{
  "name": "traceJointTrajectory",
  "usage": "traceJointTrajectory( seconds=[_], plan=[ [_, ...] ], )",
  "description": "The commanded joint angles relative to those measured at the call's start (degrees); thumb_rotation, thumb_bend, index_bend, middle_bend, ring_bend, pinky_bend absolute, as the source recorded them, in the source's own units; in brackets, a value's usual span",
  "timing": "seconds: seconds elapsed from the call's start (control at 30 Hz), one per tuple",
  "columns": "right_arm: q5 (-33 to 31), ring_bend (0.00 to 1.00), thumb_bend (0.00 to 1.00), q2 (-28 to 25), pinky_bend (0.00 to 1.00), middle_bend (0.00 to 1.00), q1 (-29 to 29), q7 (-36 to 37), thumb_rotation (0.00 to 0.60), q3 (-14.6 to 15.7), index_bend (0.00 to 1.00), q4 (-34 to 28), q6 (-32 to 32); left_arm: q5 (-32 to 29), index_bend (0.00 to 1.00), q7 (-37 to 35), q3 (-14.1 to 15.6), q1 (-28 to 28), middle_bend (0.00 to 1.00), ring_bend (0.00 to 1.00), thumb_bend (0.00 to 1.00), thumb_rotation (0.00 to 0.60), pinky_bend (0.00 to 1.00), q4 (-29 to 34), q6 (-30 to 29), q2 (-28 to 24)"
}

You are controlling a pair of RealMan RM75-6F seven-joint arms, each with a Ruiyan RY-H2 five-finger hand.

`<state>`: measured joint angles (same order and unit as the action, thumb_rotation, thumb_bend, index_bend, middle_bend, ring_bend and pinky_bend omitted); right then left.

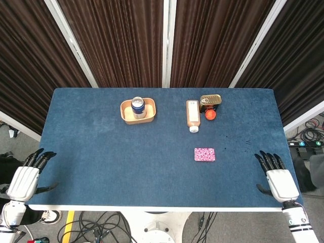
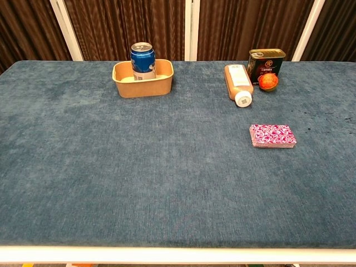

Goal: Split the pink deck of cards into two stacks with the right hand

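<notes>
Right of the pink deck [image 1: 204,154], well apart, the right hand [image 1: 277,177] rests empty, fingers apart, needing first to reach it.

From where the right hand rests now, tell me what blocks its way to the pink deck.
Nothing visible does. The right hand sits at the table's near right edge, and only bare blue cloth lies between it and the pink deck. The bottle, tin and orange ball lie beyond the deck.
</notes>
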<state>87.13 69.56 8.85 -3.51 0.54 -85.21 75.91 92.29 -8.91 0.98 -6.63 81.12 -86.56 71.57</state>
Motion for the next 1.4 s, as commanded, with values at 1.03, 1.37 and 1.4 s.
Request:
traceJointTrajectory(
  seconds=[1.03, 1.37, 1.4],
  plan=[
    [1.32, 0.53, 0.12, 1.17, 0.69, 0.09, 5.62, -2.35, 0.600, -1.96, 0.09, 0.38, -5.03, 0.03, 0.17, -0.07, 0.34, -0.24, 0.16, 0.07, 0.00, 0.600, 0.15, -0.71, 0.79, 0.47],
    [-10.74, 0.70, 0.13, 4.45, 0.82, 0.19, 12.56, -16.66, 0.600, -6.63, 0.15, -5.11, -16.13, -0.06, 0.17, -1.25, 0.48, -0.20, 0.16, 0.07, 0.00, 0.600, 0.15, -2.02, 0.89, 0.96],
    [-11.78, 0.70, 0.13, 5.35, 0.82, 0.19, 13.29, -18.60, 0.600, -7.02, 0.15, -5.01, -16.52, -0.10, 0.17, -1.41, 0.45, -0.15, 0.16, 0.07, 0.00, 0.600, 0.15, -2.12, 0.81, 0.93]
  ],
)
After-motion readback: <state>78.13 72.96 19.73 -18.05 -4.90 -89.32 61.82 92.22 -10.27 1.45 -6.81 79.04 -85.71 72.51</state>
